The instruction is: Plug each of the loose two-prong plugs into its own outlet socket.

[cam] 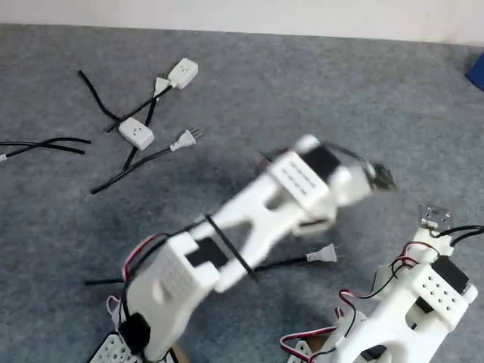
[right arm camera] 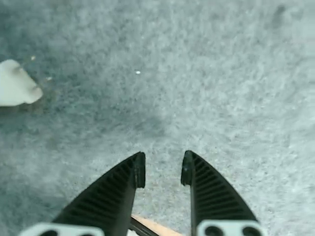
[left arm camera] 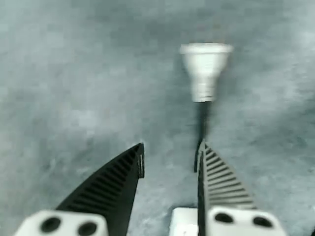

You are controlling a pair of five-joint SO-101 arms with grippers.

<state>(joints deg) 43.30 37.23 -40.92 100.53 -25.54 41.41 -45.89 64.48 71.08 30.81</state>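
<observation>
Plug [left arm camera: 205, 71] | just ahead of left gripper [left arm camera: 170, 160], untouched | jaws apart

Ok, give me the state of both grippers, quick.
Left gripper: open, holding nothing; a white plug lies on the carpet ahead of it.
Right gripper: open, holding nothing.

A mottled grey carpet-like surface [cam: 302, 76] carries white plastic two-prong plugs [cam: 184, 140] on black rubber cords [cam: 130, 169] and white square plastic outlet sockets [cam: 137, 133]. The two white plastic robot arms [cam: 280, 197] have black motor blocks [cam: 321, 160] and red, black and white wire bundles [cam: 393, 276], and their jaws are black with fine parallel ribbing. A plain blue object's corner [cam: 477, 72] shows well apart from the sockets.
</observation>
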